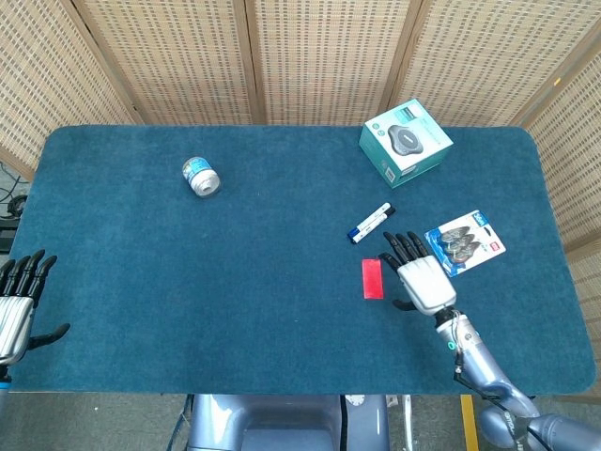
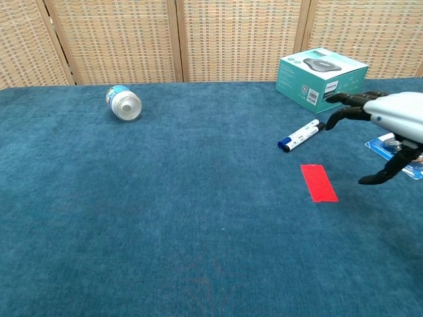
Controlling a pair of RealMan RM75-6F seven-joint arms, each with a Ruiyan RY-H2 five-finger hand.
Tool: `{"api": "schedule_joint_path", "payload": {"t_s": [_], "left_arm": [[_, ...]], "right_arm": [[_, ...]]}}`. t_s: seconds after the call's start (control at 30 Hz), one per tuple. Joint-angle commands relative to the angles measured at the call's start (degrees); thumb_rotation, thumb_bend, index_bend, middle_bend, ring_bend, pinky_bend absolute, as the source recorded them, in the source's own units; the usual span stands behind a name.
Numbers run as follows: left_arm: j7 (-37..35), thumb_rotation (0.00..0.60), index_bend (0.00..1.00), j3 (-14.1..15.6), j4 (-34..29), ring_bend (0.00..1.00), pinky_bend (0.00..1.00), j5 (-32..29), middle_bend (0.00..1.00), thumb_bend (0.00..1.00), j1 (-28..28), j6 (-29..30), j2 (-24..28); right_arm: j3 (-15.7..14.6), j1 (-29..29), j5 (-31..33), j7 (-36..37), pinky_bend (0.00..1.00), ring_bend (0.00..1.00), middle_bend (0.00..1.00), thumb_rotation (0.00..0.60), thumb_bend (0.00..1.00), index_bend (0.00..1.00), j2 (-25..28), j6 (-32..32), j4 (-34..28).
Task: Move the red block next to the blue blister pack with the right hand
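Our right hand (image 1: pixel 420 276) hovers open, holding nothing, right of the flat red rectangular block (image 1: pixel 373 278) at centre-right. Block's so thin the fingers could easily slip, or nudge the blue-and-white marker pen (image 1: pixel 372 224) or blue-carded blister pack (image 1: pixel 465 241).

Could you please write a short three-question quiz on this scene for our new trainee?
1. True or false: the right hand holds the red block.
2. Which lies nearest the red block: A) marker, B) can, C) teal box?
3. Fill in: the right hand lies between the red block and the ____.

Key: 1 false, its fingers are spread and hold nothing; 2 A; 3 blue blister pack.
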Motion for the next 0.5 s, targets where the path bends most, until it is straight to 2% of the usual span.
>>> {"api": "schedule_joint_path", "payload": {"t_s": [0.03,0.2,0.5], "left_arm": [[0.0,0.600,0.00,0.0,0.0,0.00,0.00,0.0,0.00,0.01,0.0,0.0,0.0],[-0.1,0.600,0.00,0.1,0.1,0.00,0.00,0.2,0.00,0.01,0.0,0.0,0.0],[0.2,0.600,0.00,0.0,0.1,0.00,0.00,0.0,0.00,0.01,-0.1,-0.1,0.0]], "right_arm": [[0.4,1.3,1.7,-2.2,0.00,0.00,0.00,0.600,0.21,0.24,-2.3,-1.1,1.3],[0.2,3.0,3.5,-4.9,0.00,0.00,0.00,0.600,0.26,0.25,-6.5,-2.5,4.3],[-1.6,4.1,3.7,-6.0,0.00,0.00,0.00,0.600,0.26,0.26,-10.7,-2.9,8.3]]}}
